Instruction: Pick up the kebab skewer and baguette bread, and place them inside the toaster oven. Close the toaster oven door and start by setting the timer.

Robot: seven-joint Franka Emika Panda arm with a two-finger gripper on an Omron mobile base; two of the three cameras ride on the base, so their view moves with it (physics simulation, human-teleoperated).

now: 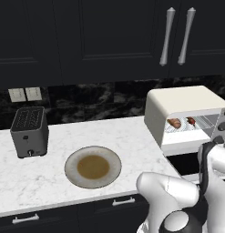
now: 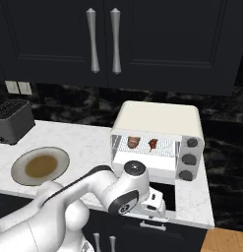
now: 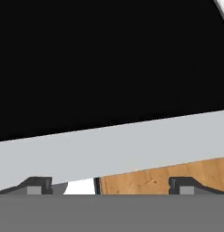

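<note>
The cream toaster oven (image 2: 158, 119) (image 1: 182, 101) stands on the counter with its dark glass door (image 2: 168, 195) folded down flat. On the rack inside lie the brown baguette bread (image 2: 134, 141) (image 1: 174, 123) and, to its right, the reddish kebab skewer (image 2: 153, 143) (image 1: 191, 121). My gripper (image 3: 111, 186) is open at the door's front edge. Its fingertips (image 3: 38, 185) stand wide apart just below the silver bar handle (image 3: 113, 145). In the hand view the handle crosses in front of the door's dark glass (image 3: 109, 59). Nothing is between the fingers.
A round plate (image 1: 70, 159) (image 2: 17, 167) with a brown centre sits on the marble counter left of the oven. A dark grey slot toaster (image 1: 29, 132) (image 2: 12, 120) stands at the far left. Three dark knobs (image 2: 192, 142) line the oven's right side. Dark cabinets hang above.
</note>
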